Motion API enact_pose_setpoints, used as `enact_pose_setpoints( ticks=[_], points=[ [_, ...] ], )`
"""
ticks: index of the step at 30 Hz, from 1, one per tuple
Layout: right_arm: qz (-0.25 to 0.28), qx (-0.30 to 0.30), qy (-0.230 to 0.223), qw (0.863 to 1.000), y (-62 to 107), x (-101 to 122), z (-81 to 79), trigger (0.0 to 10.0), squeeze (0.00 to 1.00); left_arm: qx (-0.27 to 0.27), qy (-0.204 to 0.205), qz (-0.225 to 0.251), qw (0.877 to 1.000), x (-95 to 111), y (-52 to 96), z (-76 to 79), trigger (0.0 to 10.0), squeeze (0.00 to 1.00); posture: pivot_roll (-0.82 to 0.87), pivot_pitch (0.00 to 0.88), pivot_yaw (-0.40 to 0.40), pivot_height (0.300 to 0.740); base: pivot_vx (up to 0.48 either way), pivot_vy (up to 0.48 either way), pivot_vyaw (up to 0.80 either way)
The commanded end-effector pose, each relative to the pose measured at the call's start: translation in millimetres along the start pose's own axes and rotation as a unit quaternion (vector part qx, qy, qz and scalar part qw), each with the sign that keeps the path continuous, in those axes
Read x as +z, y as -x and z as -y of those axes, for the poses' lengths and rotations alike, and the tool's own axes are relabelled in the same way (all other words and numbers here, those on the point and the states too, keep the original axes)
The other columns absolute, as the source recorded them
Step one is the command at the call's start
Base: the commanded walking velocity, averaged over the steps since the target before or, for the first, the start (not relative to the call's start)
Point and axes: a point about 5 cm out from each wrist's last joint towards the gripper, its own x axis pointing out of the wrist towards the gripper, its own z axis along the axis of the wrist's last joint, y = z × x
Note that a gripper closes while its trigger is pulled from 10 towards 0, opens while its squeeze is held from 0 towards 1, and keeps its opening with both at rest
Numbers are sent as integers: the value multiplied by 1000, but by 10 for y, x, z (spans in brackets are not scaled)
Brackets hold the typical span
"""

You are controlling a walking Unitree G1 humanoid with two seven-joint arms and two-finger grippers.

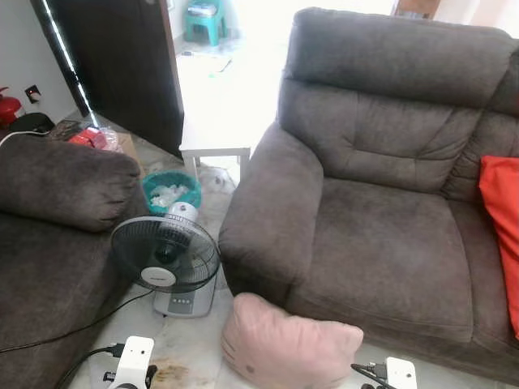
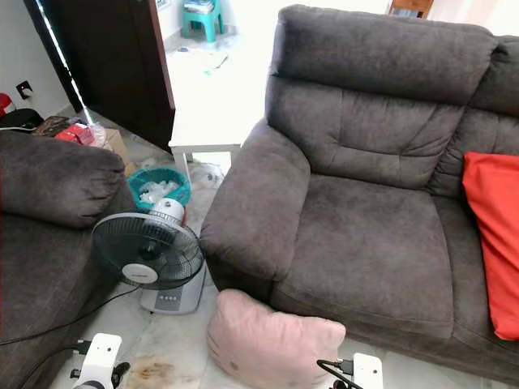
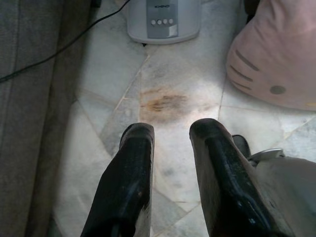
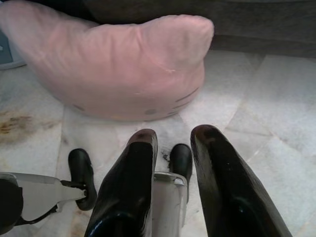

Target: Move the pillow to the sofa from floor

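A pink pillow [image 1: 284, 344] with a cat face lies on the marble floor, against the front of the dark grey sofa [image 1: 381, 243]. My right gripper [image 4: 173, 138] is open and hangs low over the tiles, a short way from the pillow [image 4: 113, 64], holding nothing. My left gripper [image 3: 170, 133] is open too, above a brown stain [image 3: 165, 102] on the floor, with the pillow [image 3: 276, 54] off to one side. The white wrist housings of the left arm [image 1: 134, 361] and right arm [image 1: 399, 373] show at the bottom edge of the head view.
A floor fan [image 1: 166, 255] stands just left of the pillow, its cable trailing across the tiles. Behind it are a teal basket [image 1: 170, 190] and a white table [image 1: 215, 146]. A second grey sofa [image 1: 49, 243] fills the left. A red cushion [image 1: 503, 211] lies on the sofa's right.
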Motion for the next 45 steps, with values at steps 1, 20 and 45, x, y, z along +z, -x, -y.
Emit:
enact_pose_setpoints(
  ticks=[1,20,45],
  points=[
    [-7,-5,-2,1000,12,-40,25,10000,0,3,3,-7,1000,-42,11,-2,10000,0,91,31,-18,740,0,322,0],
    [-7,-6,-2,1000,12,-38,29,10000,0,3,5,-6,1000,-37,10,0,10000,0,90,40,-21,740,0,168,0],
    [-7,-6,-2,1000,12,-38,29,10000,0,-2,-1,-5,1000,-33,9,1,10000,0,92,46,-21,740,0,195,0]
  ],
)
